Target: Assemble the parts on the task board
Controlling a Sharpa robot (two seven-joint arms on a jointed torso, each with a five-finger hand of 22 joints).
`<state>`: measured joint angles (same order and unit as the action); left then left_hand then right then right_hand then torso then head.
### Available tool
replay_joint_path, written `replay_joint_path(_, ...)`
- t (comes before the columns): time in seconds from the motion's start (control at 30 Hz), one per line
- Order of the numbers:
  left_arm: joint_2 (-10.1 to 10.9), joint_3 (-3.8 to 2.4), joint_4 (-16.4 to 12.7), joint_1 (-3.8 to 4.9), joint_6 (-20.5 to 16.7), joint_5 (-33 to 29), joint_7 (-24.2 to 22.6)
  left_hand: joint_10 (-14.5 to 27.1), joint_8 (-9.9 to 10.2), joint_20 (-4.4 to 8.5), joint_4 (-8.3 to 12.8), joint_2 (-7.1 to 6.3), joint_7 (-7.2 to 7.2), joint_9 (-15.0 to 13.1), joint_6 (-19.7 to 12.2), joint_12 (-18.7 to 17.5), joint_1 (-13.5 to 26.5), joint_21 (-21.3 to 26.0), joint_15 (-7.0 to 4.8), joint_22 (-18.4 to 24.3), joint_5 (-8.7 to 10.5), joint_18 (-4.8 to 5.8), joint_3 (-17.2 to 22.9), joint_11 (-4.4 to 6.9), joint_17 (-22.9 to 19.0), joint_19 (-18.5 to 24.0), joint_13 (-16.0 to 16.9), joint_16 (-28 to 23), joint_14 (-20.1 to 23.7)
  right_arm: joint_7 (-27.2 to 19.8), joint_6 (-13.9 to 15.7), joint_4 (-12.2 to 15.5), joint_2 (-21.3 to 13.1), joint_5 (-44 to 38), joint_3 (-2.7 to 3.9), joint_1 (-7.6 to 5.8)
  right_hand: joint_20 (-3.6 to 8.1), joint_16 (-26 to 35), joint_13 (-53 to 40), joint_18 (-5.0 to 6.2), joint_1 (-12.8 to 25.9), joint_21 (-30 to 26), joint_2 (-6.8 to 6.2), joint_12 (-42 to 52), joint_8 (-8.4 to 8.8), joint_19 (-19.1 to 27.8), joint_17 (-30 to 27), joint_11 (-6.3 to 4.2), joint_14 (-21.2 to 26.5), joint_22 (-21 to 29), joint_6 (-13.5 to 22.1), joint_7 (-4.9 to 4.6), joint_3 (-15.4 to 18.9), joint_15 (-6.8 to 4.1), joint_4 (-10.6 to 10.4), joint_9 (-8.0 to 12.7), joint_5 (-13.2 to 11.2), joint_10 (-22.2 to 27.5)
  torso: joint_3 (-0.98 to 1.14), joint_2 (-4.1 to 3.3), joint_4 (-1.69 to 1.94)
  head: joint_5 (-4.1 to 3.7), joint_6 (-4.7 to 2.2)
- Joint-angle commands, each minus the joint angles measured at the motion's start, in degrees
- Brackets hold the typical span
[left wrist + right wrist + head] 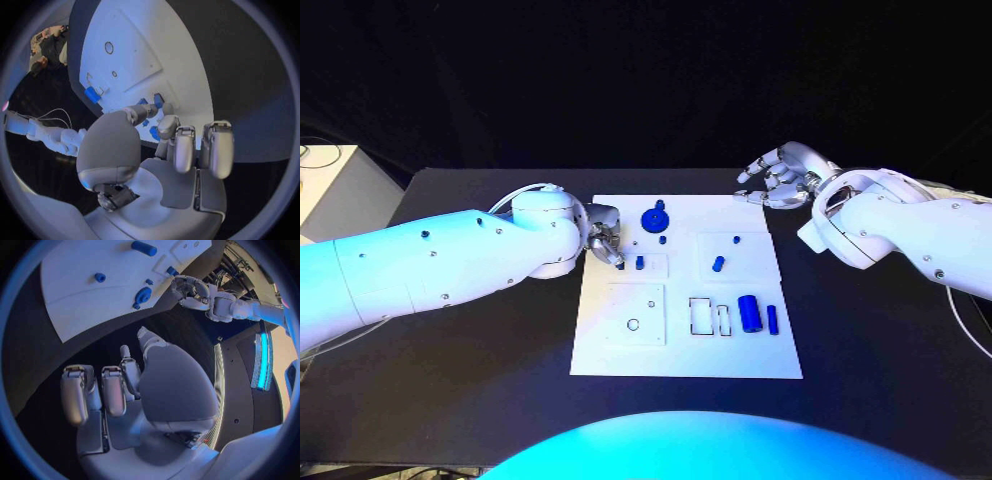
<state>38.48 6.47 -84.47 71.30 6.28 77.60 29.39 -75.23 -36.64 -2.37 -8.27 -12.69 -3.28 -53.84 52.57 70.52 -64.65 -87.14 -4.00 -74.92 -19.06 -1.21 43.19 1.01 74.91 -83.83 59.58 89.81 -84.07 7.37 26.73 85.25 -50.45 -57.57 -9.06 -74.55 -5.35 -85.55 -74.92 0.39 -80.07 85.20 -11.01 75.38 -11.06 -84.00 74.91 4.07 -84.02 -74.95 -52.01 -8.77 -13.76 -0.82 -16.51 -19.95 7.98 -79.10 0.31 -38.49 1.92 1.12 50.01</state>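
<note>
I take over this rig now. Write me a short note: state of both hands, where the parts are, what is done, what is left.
Left hand: over the task board's left edge, fingers curled down beside a small blue peg; a grip cannot be confirmed.
Right hand: off the board's far right corner, fingers curled, holding nothing.
Parts: blue gear at the far middle, short peg to its right, two blue cylinders near the right edge.
Done: unclear.
Left: the cylinders lie loose, slots beside them unfilled.

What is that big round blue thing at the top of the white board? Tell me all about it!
It is a blue wheel that looks like plastic, a round disc with a small knob poking from its middle. It sits near the far edge of the white board, with a smaller blue peg just in front of it. Neither hand touches it.
</note>
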Motion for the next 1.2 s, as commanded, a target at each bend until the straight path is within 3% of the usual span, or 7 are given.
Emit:
replay_joint_path(0.03,-0.27,-0.01,-0.07,0.00,0.97,-0.70,-0.11,-0.72,-0.05,0.45,9.04,-0.23,0.20,0.03,0.40,0.39,-0.46,-0.38,-0.47,-11.11,-0.90,0.14,9.17,0.24,15.09,-3.62,0.24,0.19,-5.93,-0.62,-0.50,0.09,0.01,-0.24,0.00,0.02,-0.16,0.36,-3.27,0.82,0.40,-0.37,-0.04,-0.14,-0.29,-3.89,6.96,-0.08,-3.78,-11.99,0.42,-0.11,-0.36,0.45,0.02,0.02,0.37,0.26,0.01,-0.01,-0.02,0.01,-0.01)
replay_joint_path(0.07,-0.29,-0.01,-0.06,0.00,1.08,-0.92,-0.13,-1.17,0.05,0.58,8.74,-0.67,0.39,0.06,0.88,0.49,-0.12,-0.47,-0.60,-11.25,-4.07,0.18,8.75,0.40,15.09,-3.72,0.55,0.19,-5.93,-0.63,-0.50,0.10,0.01,-0.24,0.00,0.02,-0.16,0.36,-3.27,0.82,0.40,-0.37,-0.04,-0.14,-0.29,-3.89,6.96,-0.08,-3.78,-11.99,0.42,-0.11,-0.36,0.45,0.02,0.02,0.37,0.26,0.02,-0.01,-0.03,0.02,-0.01)
replay_joint_path(0.23,-0.40,0.04,0.05,-0.02,1.37,-2.01,-0.30,-1.47,0.15,0.70,8.45,-0.89,0.53,0.00,1.13,0.50,0.15,-0.50,-0.73,-11.33,-6.25,0.20,7.89,0.54,15.09,-3.77,0.77,0.19,-5.93,-0.63,-0.49,0.13,0.01,-0.24,0.00,0.02,-0.16,0.36,-3.27,0.82,0.40,-0.37,-0.04,-0.14,-0.29,-3.89,6.96,-0.08,-3.78,-11.99,0.42,-0.11,-0.36,0.45,0.02,0.02,0.37,0.26,0.04,-0.01,-0.01,-0.08,-0.01)
replay_joint_path(0.7,-0.57,0.11,0.55,-0.04,-0.21,-2.96,-0.33,-1.98,0.03,0.83,7.62,-0.83,0.89,-0.19,1.48,0.63,0.92,-0.59,-0.89,-11.50,-6.94,0.24,6.32,0.78,15.09,-3.87,1.02,0.19,-5.93,-0.70,-0.36,0.17,-0.04,-0.24,0.00,0.03,-0.14,0.46,-3.15,0.87,0.53,-0.61,-0.01,-0.24,-0.35,-3.80,6.82,-0.09,-3.76,-11.86,0.44,-0.10,-0.42,0.43,0.02,0.02,0.44,0.34,0.07,-0.05,-0.03,-0.21,-0.01)
replay_joint_path(1.2,-0.85,0.14,1.09,-0.06,-2.13,-4.16,-0.24,-1.65,0.32,1.15,4.45,-0.34,1.54,-0.31,1.29,-0.06,3.59,-0.40,-1.22,-11.29,-6.31,0.18,2.20,1.18,15.09,-3.74,0.46,0.19,-5.93,-0.72,-0.26,0.23,-0.13,-0.23,0.00,0.03,-0.14,0.50,-3.09,0.89,0.61,-0.68,0.08,-0.30,-0.36,-3.78,6.77,-0.09,-3.75,-11.82,0.46,-0.10,-0.46,0.43,-0.01,0.02,0.54,0.39,0.06,-0.02,-0.03,-0.47,-0.01)
